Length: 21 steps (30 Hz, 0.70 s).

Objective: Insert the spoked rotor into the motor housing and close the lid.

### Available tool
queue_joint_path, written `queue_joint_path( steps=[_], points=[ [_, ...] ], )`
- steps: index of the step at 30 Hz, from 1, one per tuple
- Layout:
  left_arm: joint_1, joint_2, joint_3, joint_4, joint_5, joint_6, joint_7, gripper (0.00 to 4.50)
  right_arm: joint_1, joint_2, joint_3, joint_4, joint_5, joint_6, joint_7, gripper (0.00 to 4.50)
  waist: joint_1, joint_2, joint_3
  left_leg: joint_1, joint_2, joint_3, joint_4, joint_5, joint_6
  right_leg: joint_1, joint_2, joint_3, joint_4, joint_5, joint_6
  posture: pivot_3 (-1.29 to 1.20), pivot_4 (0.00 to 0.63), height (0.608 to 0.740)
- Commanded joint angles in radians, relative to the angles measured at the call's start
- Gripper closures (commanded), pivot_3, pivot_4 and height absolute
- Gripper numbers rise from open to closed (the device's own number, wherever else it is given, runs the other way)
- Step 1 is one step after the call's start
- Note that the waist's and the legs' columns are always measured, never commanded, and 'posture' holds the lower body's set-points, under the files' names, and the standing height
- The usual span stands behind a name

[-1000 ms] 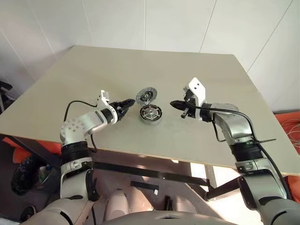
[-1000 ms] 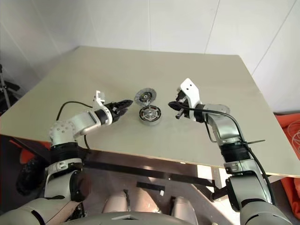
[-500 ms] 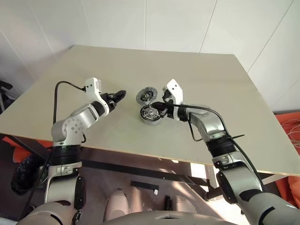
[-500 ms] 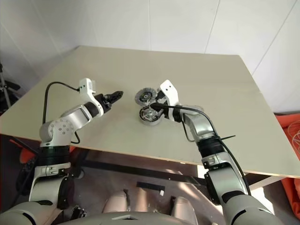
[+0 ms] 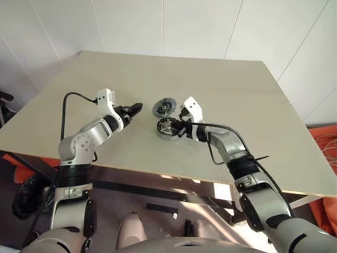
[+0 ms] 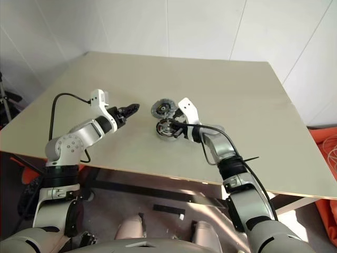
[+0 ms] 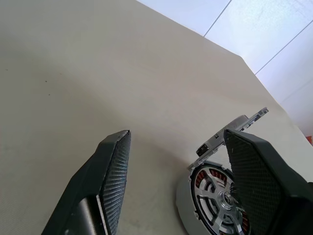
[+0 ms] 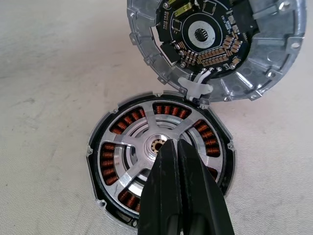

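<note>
The motor housing (image 8: 95, 161), a dark ring with coppery windings, lies on the table. The silver spoked rotor (image 8: 146, 128) sits inside it. The lid (image 8: 215, 34) stands tilted up against the housing's far side, its circuit-board face showing. My right gripper (image 8: 171, 143) is shut with nothing in it, its tips over the rotor's central hub; whether they touch it I cannot tell. From the head, the right gripper (image 5: 177, 128) reaches over the housing from the right. My left gripper (image 5: 137, 107) hovers open and empty to the left of the lid (image 5: 165, 106).
The beige table (image 5: 221, 74) is wide, with its front edge close below both arms and white walls behind it. A black cable loops off the left wrist (image 5: 68, 103). Orange material (image 5: 326, 142) lies on the floor to the right.
My right gripper swung left from beside the housing to over the rotor's hub, staying shut. My left gripper rolled and lifted a little away to the left, staying open.
</note>
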Motion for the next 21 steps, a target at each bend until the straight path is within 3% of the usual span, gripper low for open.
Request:
queue_joint_path(
  steps=[1,14,18,21],
  points=[
    [-0.017,-0.005,0.002,-0.027,0.001,-0.009,-0.018,1.26,-0.018,-0.023,-0.031,-0.106,0.025,0.008,0.019,4.5,0.0,0.0,0.0,0.0,0.0,0.0,0.0,0.0,0.0,0.0,0.0,0.0,0.0,0.0,0.0,0.0,0.0,0.74],
    [-0.012,-0.013,0.009,-0.028,0.001,-0.015,-0.028,1.26,-0.002,-0.125,-0.015,-0.089,-0.02,-0.005,0.046,4.5,0.0,0.0,0.0,0.0,0.0,0.0,0.0,0.0,0.0,0.0,0.0,0.0,0.0,0.0,0.0,0.0,0.0,0.74],
    [-0.01,-0.013,0.008,-0.031,0.002,-0.015,-0.029,1.2,-0.004,-0.133,-0.014,-0.093,-0.017,-0.014,0.072,3.58,0.0,0.0,0.0,0.0,0.0,0.0,0.0,0.0,0.0,0.0,0.0,0.0,0.0,0.0,0.0,0.0,0.0,0.74],
    [-0.009,-0.012,0.008,-0.032,0.002,-0.015,-0.03,1.2,-0.003,-0.142,-0.016,-0.112,-0.011,-0.022,0.096,2.54,0.0,0.0,0.0,0.0,0.0,0.0,0.0,0.0,0.0,0.0,0.0,0.0,0.0,0.0,0.0,0.0,0.0,0.74]
  ],
)
